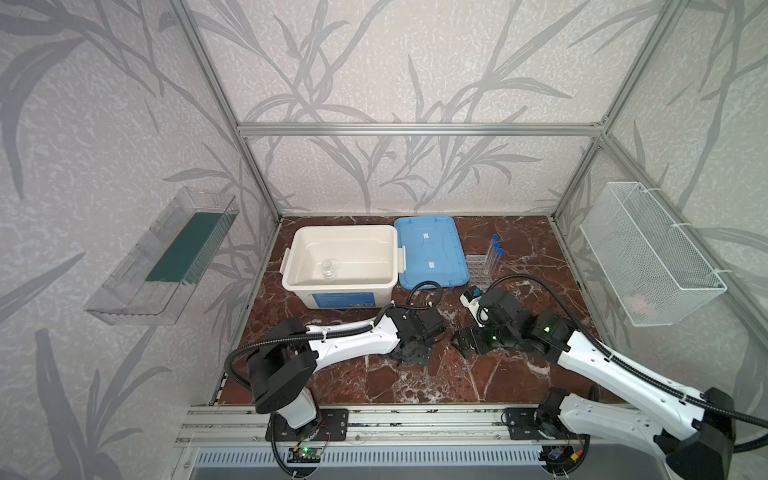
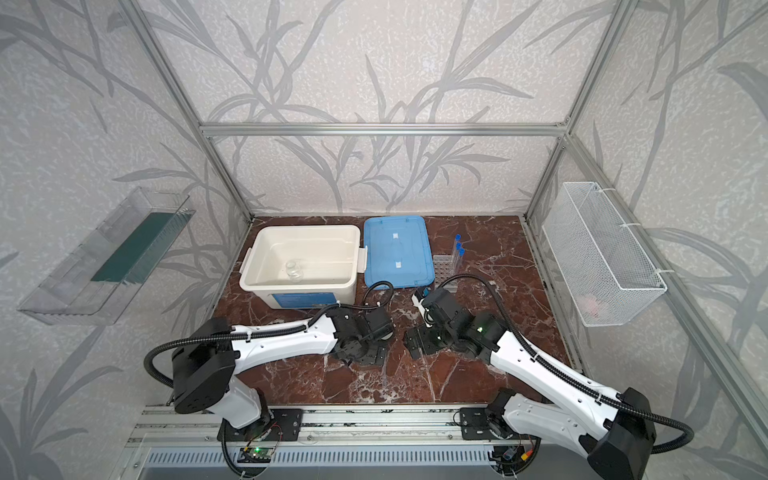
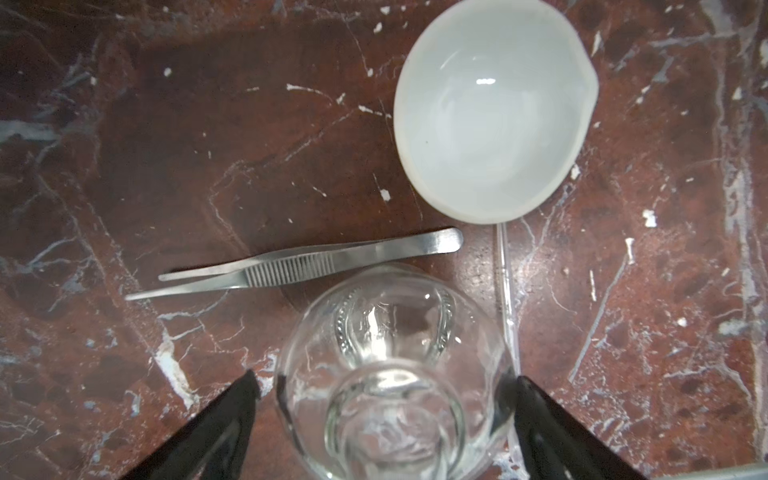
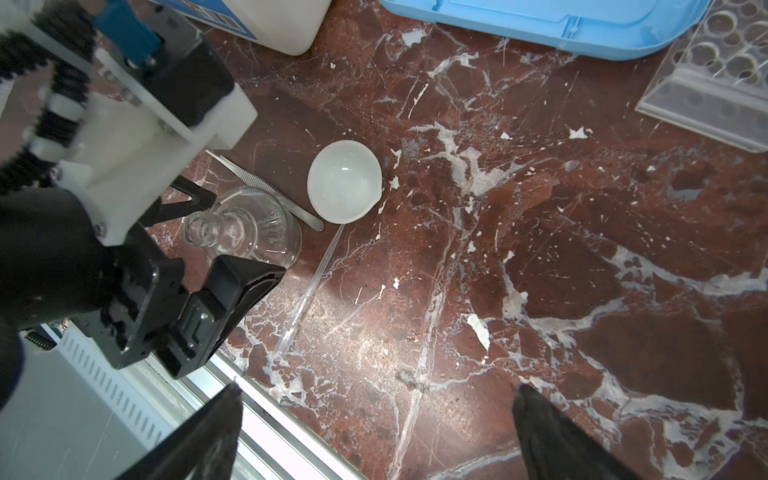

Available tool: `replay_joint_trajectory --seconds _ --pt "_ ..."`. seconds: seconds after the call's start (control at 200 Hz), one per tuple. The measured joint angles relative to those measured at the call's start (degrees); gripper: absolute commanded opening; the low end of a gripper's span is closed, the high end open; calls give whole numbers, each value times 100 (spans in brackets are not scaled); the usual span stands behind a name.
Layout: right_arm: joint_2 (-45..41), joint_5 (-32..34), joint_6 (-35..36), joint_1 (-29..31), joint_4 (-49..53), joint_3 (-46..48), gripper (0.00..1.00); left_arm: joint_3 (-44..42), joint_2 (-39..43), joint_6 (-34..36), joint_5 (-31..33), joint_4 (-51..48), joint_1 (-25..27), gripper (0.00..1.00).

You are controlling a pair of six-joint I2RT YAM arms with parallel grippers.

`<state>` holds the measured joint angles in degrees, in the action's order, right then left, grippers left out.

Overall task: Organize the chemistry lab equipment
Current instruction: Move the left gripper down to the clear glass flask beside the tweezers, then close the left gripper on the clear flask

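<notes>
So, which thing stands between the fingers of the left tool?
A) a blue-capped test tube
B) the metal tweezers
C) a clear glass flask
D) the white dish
C: in the left wrist view the open left tool straddles the clear glass flask, while the tweezers and the dish lie outside that gap.

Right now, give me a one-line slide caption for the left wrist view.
Left gripper, jaws open, straddles a clear glass flask; tweezers, white dish and pipette lie close by.
</notes>
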<state>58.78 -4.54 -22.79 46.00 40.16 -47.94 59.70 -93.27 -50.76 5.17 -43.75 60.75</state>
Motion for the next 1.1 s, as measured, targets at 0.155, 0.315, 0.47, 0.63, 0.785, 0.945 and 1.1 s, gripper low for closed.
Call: replay_joint_trajectory --seconds 0.155,0.315,0.47,0.63,0.785,0.945,1.1 --pt "4 -24 -17 0 -9 0 99 -96 -120 83 -20 249 -111 88" --pt "28 -44 -15 0 -4 0 99 -101 -155 149 -35 389 -197 88" --pt "42 -44 -15 0 -4 0 99 -155 -275 164 -37 540 -234 92" --pt "55 -44 -15 0 -4 -2 99 -195 -374 157 -63 645 -260 86" --pt "81 -44 -17 0 -4 -4 99 -192 -374 162 -76 675 -264 76" --pt "103 -46 -15 0 -4 -11 99 -188 -367 170 -72 616 -264 65" --pt "164 -52 -15 0 2 -44 99 -179 -210 166 -55 313 -264 59"
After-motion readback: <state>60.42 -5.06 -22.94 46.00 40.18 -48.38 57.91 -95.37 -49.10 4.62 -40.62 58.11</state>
